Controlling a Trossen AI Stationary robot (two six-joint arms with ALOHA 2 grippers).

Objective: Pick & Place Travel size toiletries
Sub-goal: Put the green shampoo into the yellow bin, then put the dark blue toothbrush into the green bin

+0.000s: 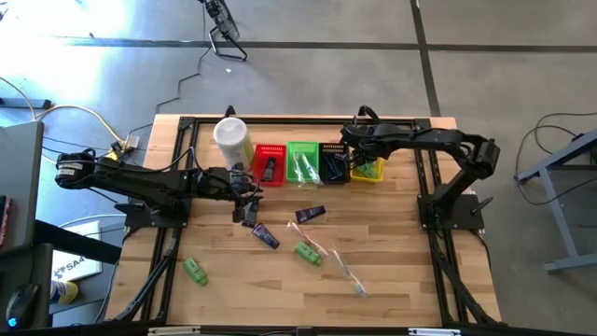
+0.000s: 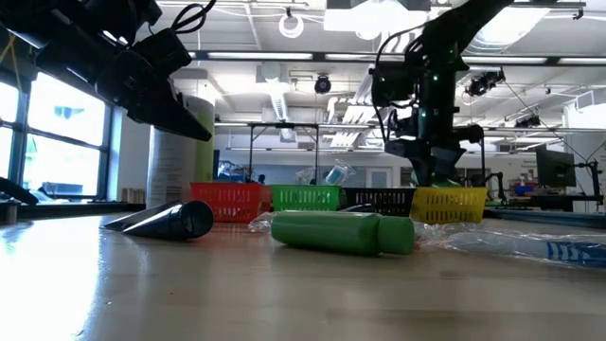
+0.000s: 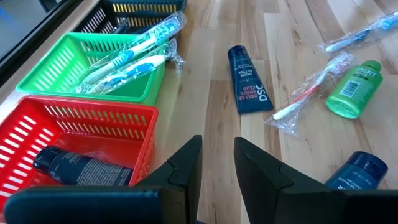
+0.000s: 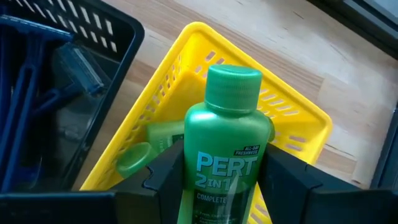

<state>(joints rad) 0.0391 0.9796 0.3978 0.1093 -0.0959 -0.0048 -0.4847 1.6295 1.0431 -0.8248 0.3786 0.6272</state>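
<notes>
Sorting partly done. Right gripper (image 4: pixel 221 171) grips green bottle (image 4: pixel 227 143) over yellow basket (image 4: pixel 305 118), frame centre. Left gripper (image 3: pixel 217 162), narrow, empty, near red basket (image 3: pixel 81 134). Loose toiletries (image 1: pixel 308 250) remain lower-centre on table (image 1: pixel 392 271).

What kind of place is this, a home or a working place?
Probably a robotics lab or workshop. Two robot arms are fixed to a wooden table on a concrete floor. Beyond the table is a large hall with ceiling strip lights and more equipment.
</notes>
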